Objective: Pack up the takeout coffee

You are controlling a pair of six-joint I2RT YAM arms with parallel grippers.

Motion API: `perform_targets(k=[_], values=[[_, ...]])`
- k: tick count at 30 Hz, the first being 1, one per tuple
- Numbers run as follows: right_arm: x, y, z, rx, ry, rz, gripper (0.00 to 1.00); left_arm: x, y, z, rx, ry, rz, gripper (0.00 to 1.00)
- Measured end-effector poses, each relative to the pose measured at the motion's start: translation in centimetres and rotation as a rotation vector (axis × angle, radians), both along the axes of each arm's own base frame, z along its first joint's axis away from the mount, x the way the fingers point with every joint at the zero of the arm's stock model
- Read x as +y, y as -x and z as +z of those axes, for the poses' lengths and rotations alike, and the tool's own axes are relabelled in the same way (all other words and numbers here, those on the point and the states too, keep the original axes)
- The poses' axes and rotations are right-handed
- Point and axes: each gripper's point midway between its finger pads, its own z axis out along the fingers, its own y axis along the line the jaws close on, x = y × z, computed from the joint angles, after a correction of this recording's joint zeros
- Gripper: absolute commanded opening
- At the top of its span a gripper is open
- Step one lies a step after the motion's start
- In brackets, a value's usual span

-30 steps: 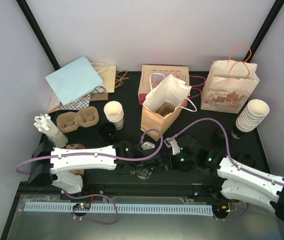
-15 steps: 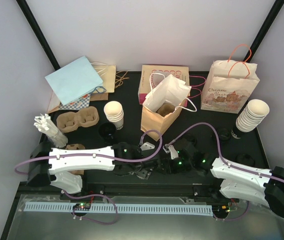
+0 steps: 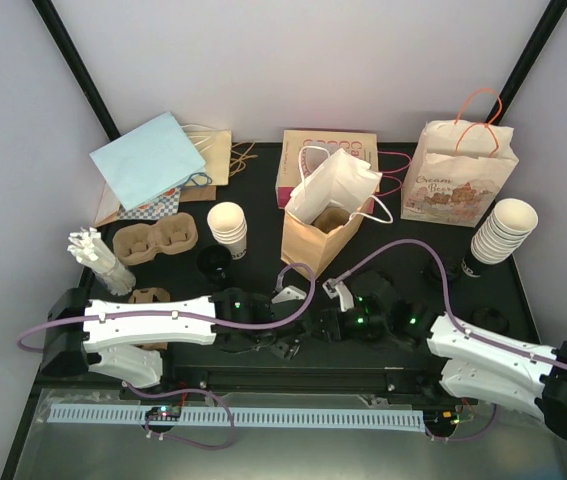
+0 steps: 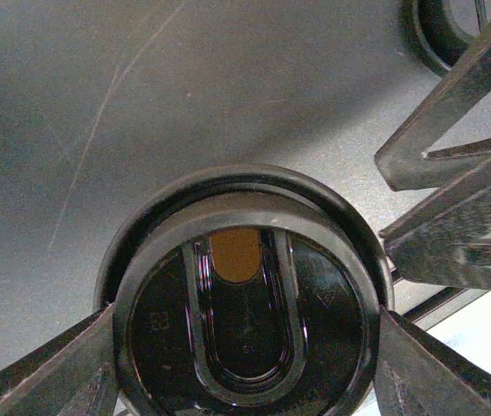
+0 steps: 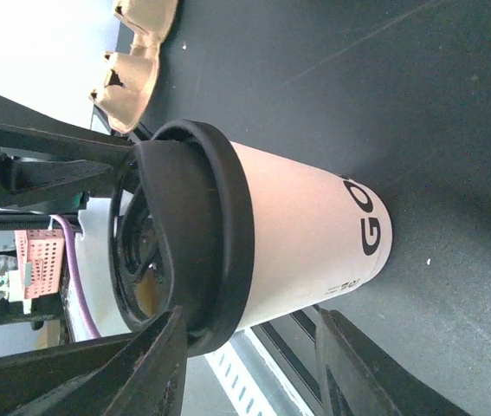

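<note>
**Lidded cup held between the two grippers, near middle of the table**

Close to the arm bases, the cream coffee cup (image 5: 306,234) stands upright on the black table (image 5: 358,87), with black lettering on its side. Its black lid (image 4: 245,303) sits on the rim. The left gripper (image 4: 247,334) hangs over it, fingers pressed against opposite sides of the lid. The right gripper (image 5: 249,334) is beside the cup's body, but I cannot tell whether its fingers press the wall. Farther back are a pulp cup carrier (image 3: 155,240), a stack of cream cups (image 3: 228,228) and an open brown paper bag (image 3: 323,230). Farthest back is a printed paper bag (image 3: 458,185).
</note>
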Motion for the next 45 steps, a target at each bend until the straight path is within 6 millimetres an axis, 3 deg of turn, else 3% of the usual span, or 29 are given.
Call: perform_targets(k=[6,15,33,45], values=[[0.4,0.0,-1.2,0.031,0.025,0.012,0.37,-0.2,0.0,-0.1,-0.009,-0.002,-0.036,0.64],[1.0,0.0,-1.2,0.049,-0.013,0.027,0.29,0.0,0.2,-0.2,-0.013,-0.006,-0.072,0.63],[1.8,-0.3,-1.6,0.131,-0.069,0.074,0.25,0.2,0.3,-0.6,-0.046,-0.029,-0.101,0.63],[2.0,-0.1,-2.0,0.076,-0.14,0.096,0.26,0.4,0.3,-0.7,-0.055,-0.025,-0.098,0.62]])
